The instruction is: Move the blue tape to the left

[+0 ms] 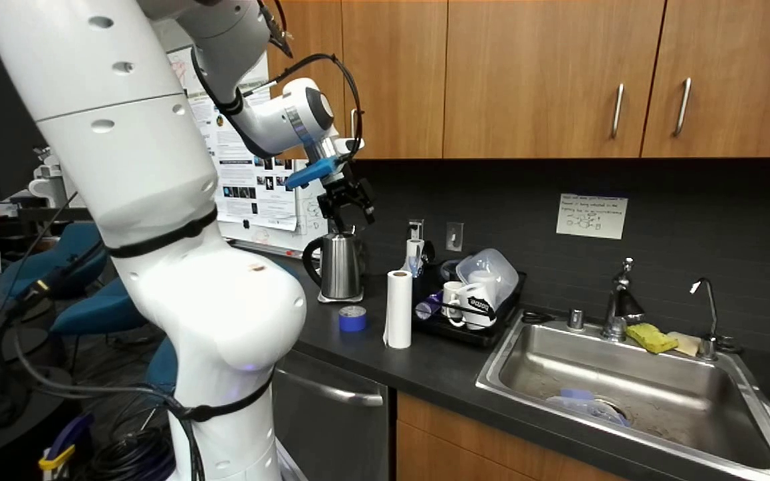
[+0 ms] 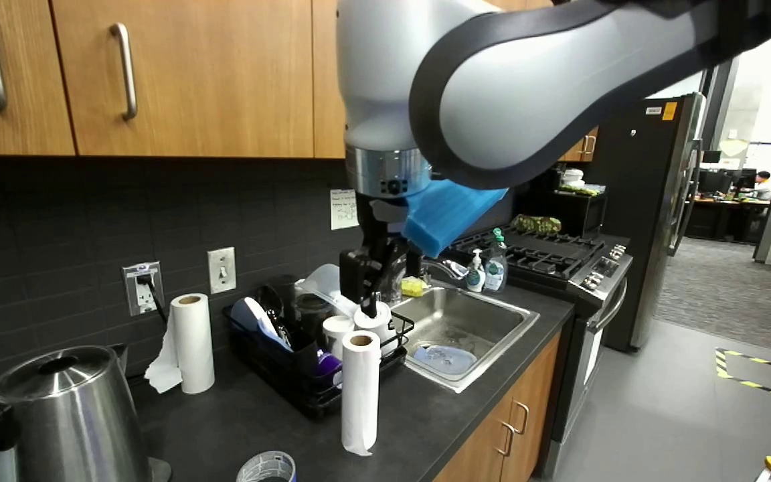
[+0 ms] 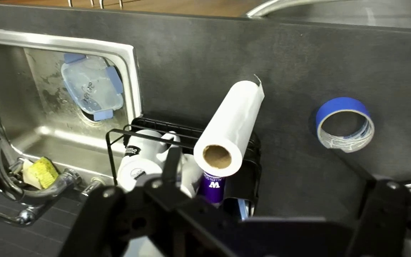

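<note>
The blue tape (image 1: pixel 352 322) is a low roll lying flat on the dark counter in both exterior views. In an exterior view, the tape (image 2: pixel 267 462) is cut off by the bottom edge. In the wrist view, the tape (image 3: pixel 343 104) lies at the right, beyond the right finger. My gripper (image 1: pixel 355 224) hangs well above the counter, apart from the tape. In the wrist view, the fingers of my gripper (image 3: pixel 257 157) are wide apart, with nothing held between them. In an exterior view, one finger of the gripper (image 2: pixel 375 291) shows apart from the other.
A white upright paper roll (image 1: pixel 398 310) stands near the tape, before a black dish rack (image 2: pixel 312 395) with mugs. A steel kettle (image 1: pixel 340 267) and a further paper roll (image 2: pixel 193 345) stand behind. The sink (image 3: pixel 136 82) lies beyond the rack. Cabinets (image 1: pixel 552 80) hang above.
</note>
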